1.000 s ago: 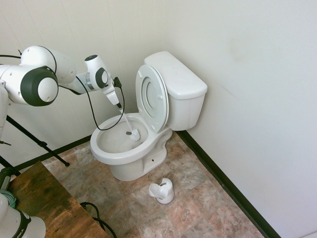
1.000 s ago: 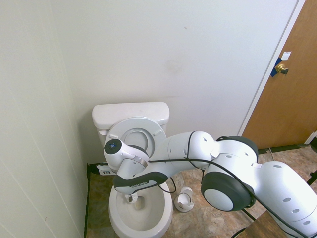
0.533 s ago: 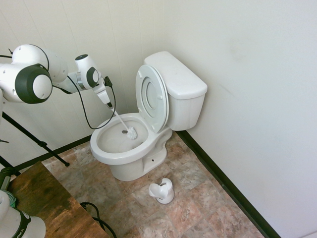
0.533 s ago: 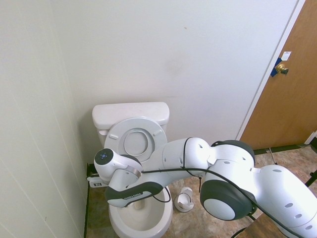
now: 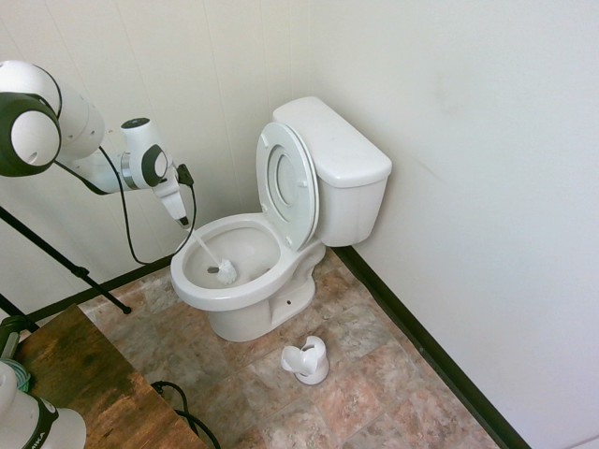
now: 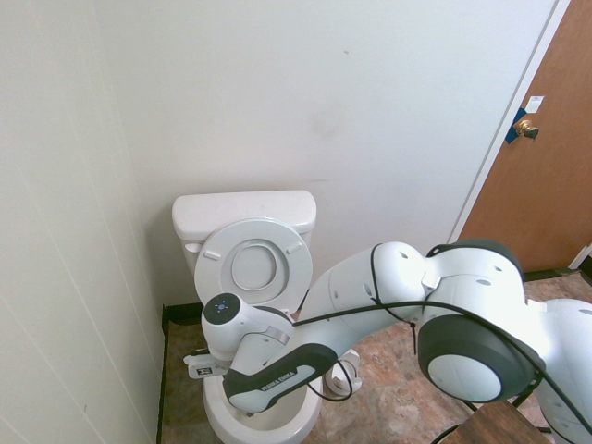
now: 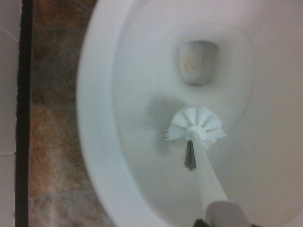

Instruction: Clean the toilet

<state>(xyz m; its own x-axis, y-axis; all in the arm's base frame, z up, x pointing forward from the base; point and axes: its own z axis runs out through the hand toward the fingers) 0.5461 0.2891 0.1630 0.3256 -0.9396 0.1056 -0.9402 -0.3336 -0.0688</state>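
The toilet [image 5: 332, 154] stands in the corner, with its seat and lid [image 5: 285, 182] raised against the tank. My gripper [image 5: 183, 222] hovers over the near-left rim of the bowl [image 5: 201, 290], shut on the thin white handle of a toilet brush. The brush head [image 5: 226, 272] rests low inside the bowl on that side. In the wrist view the bristles [image 7: 195, 126] press on the bowl's wall [image 7: 137, 85], a short way from the stained drain [image 7: 198, 61]. In the second exterior view the toilet [image 6: 243, 213] is partly covered by my arm, and the fingers are hidden.
A small white brush holder [image 5: 307, 360] sits on the tiled floor in front of the toilet. A wooden tabletop [image 5: 80, 374] fills the lower left corner. Walls close in behind and beside the toilet. A brown door [image 6: 546, 148] is at the right.
My arm has swung away from the raised lid toward the bowl's front-left. The brush head swept from the back of the bowl to its near-left side. The grip stayed shut.
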